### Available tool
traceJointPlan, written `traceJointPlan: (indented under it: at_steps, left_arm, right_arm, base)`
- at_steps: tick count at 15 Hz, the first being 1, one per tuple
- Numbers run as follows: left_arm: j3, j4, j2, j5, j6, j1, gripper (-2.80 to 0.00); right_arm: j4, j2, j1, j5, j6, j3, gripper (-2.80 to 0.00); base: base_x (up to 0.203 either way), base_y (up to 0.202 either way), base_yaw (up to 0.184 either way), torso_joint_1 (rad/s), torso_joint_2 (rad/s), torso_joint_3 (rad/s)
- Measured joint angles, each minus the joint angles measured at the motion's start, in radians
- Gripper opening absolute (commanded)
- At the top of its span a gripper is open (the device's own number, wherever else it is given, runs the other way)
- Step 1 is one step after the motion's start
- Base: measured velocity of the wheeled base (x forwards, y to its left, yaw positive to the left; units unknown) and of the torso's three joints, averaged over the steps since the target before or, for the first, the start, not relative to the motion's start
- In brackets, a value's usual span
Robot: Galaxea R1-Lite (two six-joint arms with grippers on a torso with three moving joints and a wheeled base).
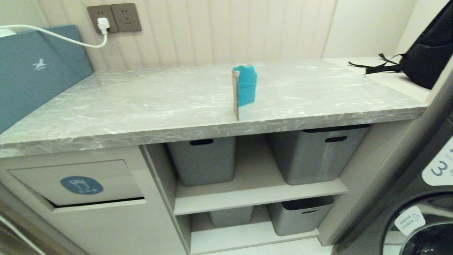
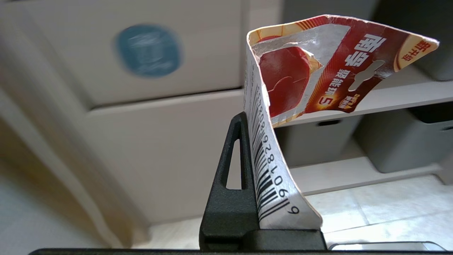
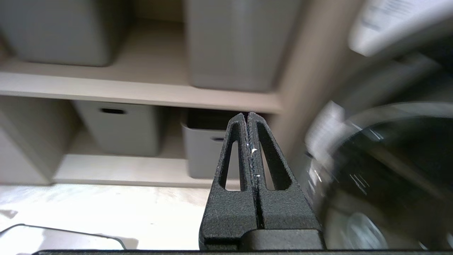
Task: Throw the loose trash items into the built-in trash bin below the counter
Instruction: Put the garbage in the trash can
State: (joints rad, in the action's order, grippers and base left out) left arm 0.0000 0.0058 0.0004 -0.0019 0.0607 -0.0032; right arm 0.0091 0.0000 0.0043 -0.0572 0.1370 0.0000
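My left gripper [image 2: 248,118] is shut on a bent red-orange blister card [image 2: 311,71]. The card's white barcoded back covers one finger. It is held low in front of the beige cabinet, whose flap with a round blue sticker [image 2: 148,50] is the built-in trash bin [image 1: 76,184]. A dark gap shows along the flap's lower edge. A folded teal-and-brown cardboard piece [image 1: 244,88] stands upright near the front edge of the grey marble counter [image 1: 141,106]. My right gripper [image 3: 247,115] is shut and empty, low before the shelves. Neither arm shows in the head view.
Grey storage bins [image 1: 203,159] fill the open shelves to the right of the trash bin. A large blue-grey box [image 1: 32,71] leans at the counter's left end, with a white cable to a wall socket [image 1: 102,23]. A black backpack [image 1: 424,56] lies far right. A washing machine door [image 1: 424,219] stands at the right.
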Motion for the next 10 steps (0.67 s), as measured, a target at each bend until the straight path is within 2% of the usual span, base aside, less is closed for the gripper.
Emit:
traceJointPlan:
  at_steps: [2, 10]
  left_arm:
    - [0.0, 0.0, 0.0, 0.0, 0.0, 0.0, -2.8]
    - [0.0, 0.0, 0.0, 0.0, -0.003, 0.0, -2.8]
  right_arm:
    - [0.0, 0.0, 0.0, 0.0, 0.001, 0.0, -2.8]
    - [0.0, 0.0, 0.0, -0.002, 0.005, 0.0, -2.8]
  base:
    - [0.002, -0.005, 0.117, 0.005, 0.01, 0.008]
    - [0.0, 0.0, 0.0, 0.0, 0.0, 0.0]
